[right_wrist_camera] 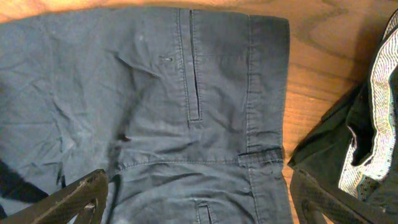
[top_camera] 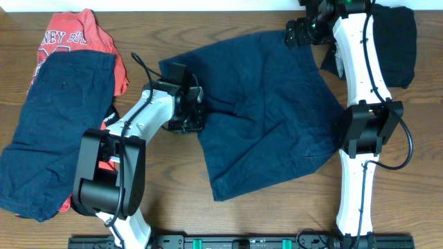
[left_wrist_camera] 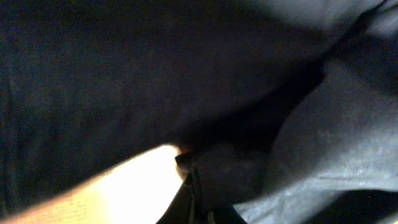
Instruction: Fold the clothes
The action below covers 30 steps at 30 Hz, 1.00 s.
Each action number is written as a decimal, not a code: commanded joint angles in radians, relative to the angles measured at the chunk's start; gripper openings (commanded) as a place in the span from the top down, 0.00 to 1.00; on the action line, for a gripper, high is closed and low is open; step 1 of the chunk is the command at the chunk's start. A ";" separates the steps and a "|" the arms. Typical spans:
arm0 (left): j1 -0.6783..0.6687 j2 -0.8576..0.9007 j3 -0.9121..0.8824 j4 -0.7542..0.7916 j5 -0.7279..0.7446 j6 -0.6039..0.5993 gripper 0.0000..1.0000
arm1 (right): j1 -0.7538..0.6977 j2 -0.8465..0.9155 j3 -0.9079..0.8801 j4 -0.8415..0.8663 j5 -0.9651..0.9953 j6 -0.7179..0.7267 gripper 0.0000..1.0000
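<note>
A pair of navy shorts (top_camera: 270, 111) lies spread across the middle of the wooden table (top_camera: 277, 214). My left gripper (top_camera: 192, 114) is at the shorts' left edge. In the left wrist view its fingers (left_wrist_camera: 199, 193) are shut on a fold of the dark cloth (left_wrist_camera: 124, 74), with bare table showing beneath. My right gripper (top_camera: 299, 33) hovers over the shorts' far waistband corner. In the right wrist view its fingers (right_wrist_camera: 199, 208) are spread wide and empty above the waistband and back pocket (right_wrist_camera: 155, 112).
A second navy garment (top_camera: 55, 124) lies on a red printed shirt (top_camera: 76, 34) at the left. A dark garment with a patterned lining (top_camera: 398, 41) lies at the back right, right of the waistband (right_wrist_camera: 367, 143).
</note>
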 commanded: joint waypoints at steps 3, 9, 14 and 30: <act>0.022 -0.076 -0.002 -0.116 -0.109 -0.011 0.94 | 0.001 -0.008 0.016 -0.001 -0.007 -0.012 0.09; 0.083 -0.132 -0.002 -0.231 -0.243 -0.010 0.94 | 0.001 -0.008 0.016 -0.002 -0.007 -0.011 0.09; 0.109 -0.131 -0.003 -0.309 -0.243 0.003 0.94 | 0.001 -0.008 0.016 -0.004 -0.007 -0.011 0.10; 0.246 -0.132 0.015 -0.219 -0.268 0.006 0.02 | 0.016 0.047 0.016 -0.041 -0.018 -0.029 0.13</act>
